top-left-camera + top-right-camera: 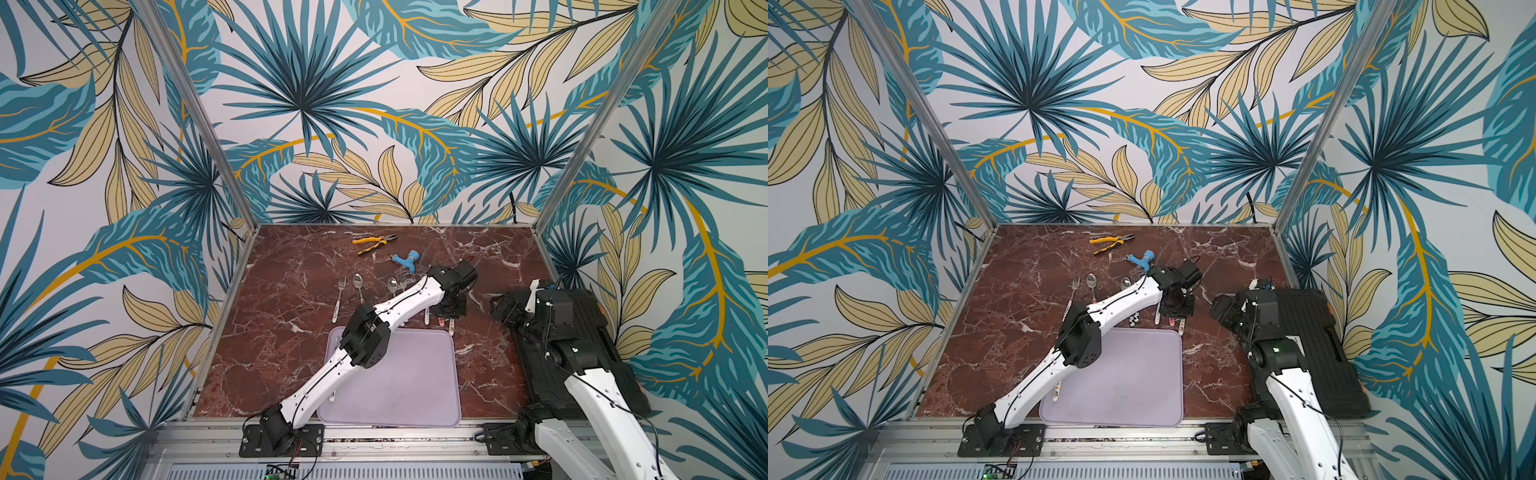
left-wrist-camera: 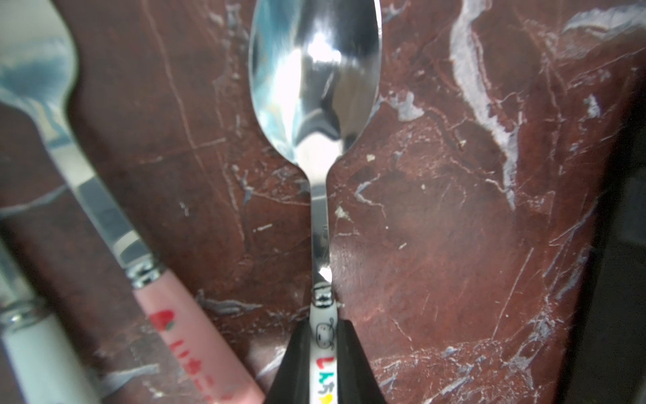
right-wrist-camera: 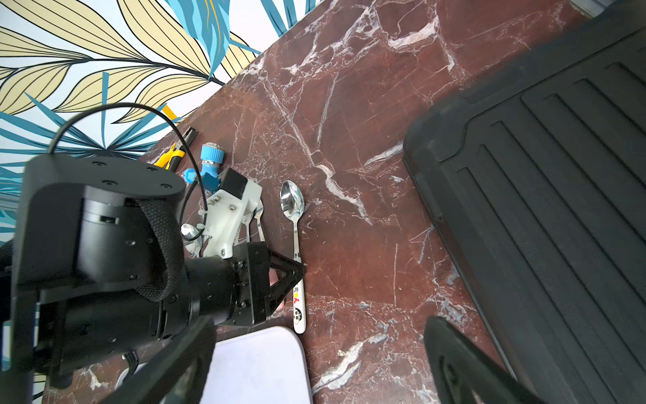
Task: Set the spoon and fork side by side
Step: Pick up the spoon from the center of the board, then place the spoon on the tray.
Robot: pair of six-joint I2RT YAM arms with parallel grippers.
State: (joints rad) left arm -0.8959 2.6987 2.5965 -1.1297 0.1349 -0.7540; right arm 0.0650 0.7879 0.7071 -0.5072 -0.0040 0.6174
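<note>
Looking at your left gripper [image 2: 323, 353], it's pinching the spoon [image 2: 314, 87] by its white cartoon-printed handle, just below the metal collar, with one black finger [image 2: 293, 367] on each side. The spoon seems to lie flat on the red marble table [image 1: 282, 353], bowl up and aimed at the back wall. Its handle end is just beside the far right corner of the lavender tray [image 1: 415, 399] — you can see that best in the right wrist view. It sits between the rest of the cutlery and the black case [image 1: 590, 332], apart from both.

Just beside it in the left wrist view there's a pink-handled piece [image 2: 188, 342] with a strawberry on it, angled away from the spoon and not touching it. Its head is too blurry for me to call it fork or spoon. A white-handled piece [image 2: 35, 353] lies past that one.

Further over to the left in both top views, a fork [image 1: 339, 299] and a second spoon [image 1: 358, 284] lie near each other, heads toward the wall. Yellow pliers [image 1: 374, 243] and a blue fitting [image 1: 407, 259] are near the back edge.

Your right gripper [image 1: 505, 309] hovers at the edge of the case nearest the spoon — fingers [image 3: 465, 360] spread wide, nothing between them.
</note>
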